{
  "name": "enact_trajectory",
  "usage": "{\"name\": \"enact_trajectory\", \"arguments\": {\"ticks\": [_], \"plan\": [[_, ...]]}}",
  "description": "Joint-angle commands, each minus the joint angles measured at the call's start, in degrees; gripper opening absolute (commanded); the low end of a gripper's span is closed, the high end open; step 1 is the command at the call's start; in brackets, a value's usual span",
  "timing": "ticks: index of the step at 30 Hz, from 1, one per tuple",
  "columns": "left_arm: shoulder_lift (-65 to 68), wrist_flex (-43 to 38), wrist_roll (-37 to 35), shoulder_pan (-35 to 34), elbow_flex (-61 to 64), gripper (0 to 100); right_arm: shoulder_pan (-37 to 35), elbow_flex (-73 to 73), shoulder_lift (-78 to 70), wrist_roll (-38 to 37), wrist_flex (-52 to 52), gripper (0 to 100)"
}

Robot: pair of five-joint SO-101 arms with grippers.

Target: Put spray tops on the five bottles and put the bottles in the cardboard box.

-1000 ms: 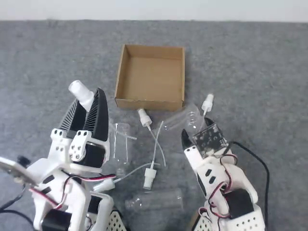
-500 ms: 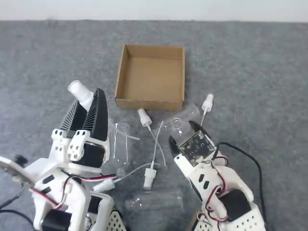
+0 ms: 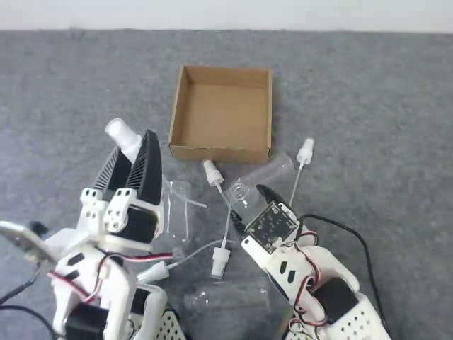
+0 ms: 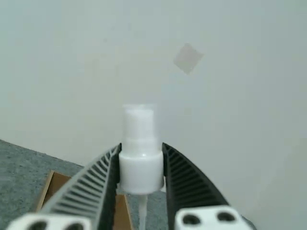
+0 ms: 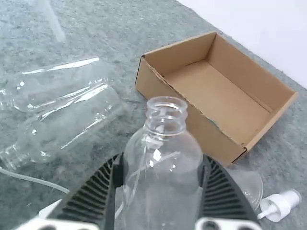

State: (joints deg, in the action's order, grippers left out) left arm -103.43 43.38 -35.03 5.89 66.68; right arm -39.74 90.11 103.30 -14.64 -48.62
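My right gripper (image 5: pixel 162 167) has its black ribbed jaws closed around the shoulder of a clear plastic bottle (image 5: pixel 163 143). The neck points out past the fingertips and the open mouth is free. I judge the bottle light, thin-walled and slick. Squeeze hard and it will dent, squeeze lightly and it may turn in the grip, so a hold on the wide part just below the neck looks right to me.

My left gripper (image 4: pixel 140 155) is clamped on the collar of a white plastic spray top (image 4: pixel 139 129). The nozzle head sticks out beyond the tips and the thin dip tube trails back between the jaws. The collar should be stiff, but I expect the tube to be floppy and to need guiding into the bottle's mouth.

In the high view the two grippers are well apart. The brown cardboard box (image 3: pixel 219 151) sits ahead of the right gripper, near its tips, just beyond the bottle's mouth.
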Motion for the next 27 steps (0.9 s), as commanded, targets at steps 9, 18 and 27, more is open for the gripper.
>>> {"name": "enact_trajectory", "arguments": {"ticks": [9,18,27], "plan": [[-0.88,-2.2,-0.7,-0.26,-0.4,1,-6.11,1.76,0.75,-6.77,1.89,11.2],[-0.88,-1.93,-0.7,-0.09,2.68,1,-10.68,3.16,0.75,-12.13,1.89,11.2],[-0.88,-1.85,-0.7,0.18,5.93,1,-10.59,2.99,0.75,-12.13,1.98,11.2]]}}
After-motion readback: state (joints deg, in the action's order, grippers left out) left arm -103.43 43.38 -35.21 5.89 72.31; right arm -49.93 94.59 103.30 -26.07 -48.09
